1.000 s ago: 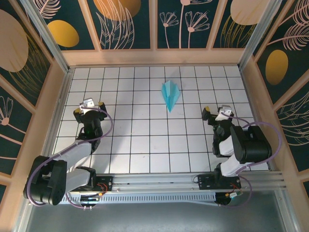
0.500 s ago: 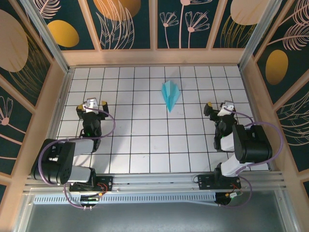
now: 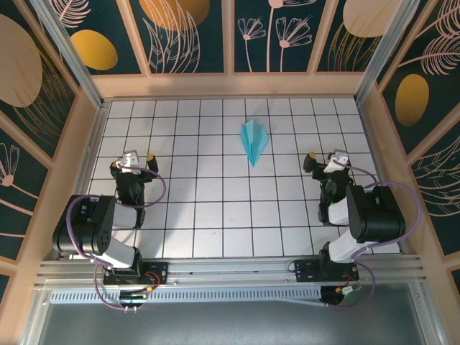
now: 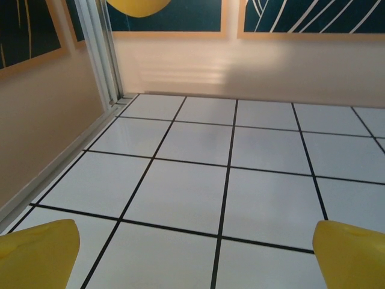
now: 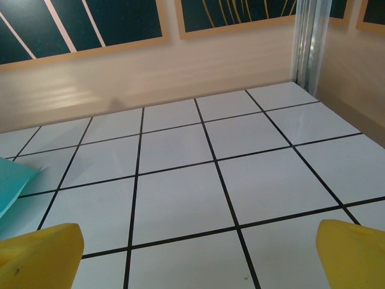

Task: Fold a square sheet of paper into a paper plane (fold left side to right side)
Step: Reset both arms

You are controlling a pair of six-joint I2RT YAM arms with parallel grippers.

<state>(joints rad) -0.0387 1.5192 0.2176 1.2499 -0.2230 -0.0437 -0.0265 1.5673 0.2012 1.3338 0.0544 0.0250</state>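
The paper plane (image 3: pixel 254 141) lies flat on the white grid worktop (image 3: pixel 215 215), toward the far side and just right of middle, nose pointing at the arms. The left tool (image 3: pixel 133 160) and right tool (image 3: pixel 327 159) sit well apart from it, both spread wide and holding nothing (a cyan corner peeks into the right wrist view). I'd judge the folding done; the next move calls only for parking the arms.
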